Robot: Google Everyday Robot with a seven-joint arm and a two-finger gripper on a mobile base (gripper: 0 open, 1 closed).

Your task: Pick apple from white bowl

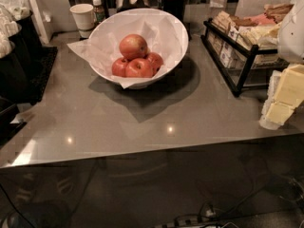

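The white bowl (167,28) stands at the back middle of the grey counter, lined with crumpled white paper. The apple (133,46), the largest, orange-red with a paler blush, lies on top of three smaller, deeper red apples (139,68). My gripper (279,106) is at the right edge of the view, pale and yellowish, below the white arm (292,27). It is well above the counter's right side, far to the right of the bowl and apart from it, and it holds nothing that I can see.
A small white paper cup (83,15) and a small bottle (98,8) stand behind the bowl on the left. A black wire rack of packets (237,37) is between bowl and gripper. Black containers (16,61) line the left side. The counter's front edge (142,155) runs across the view.
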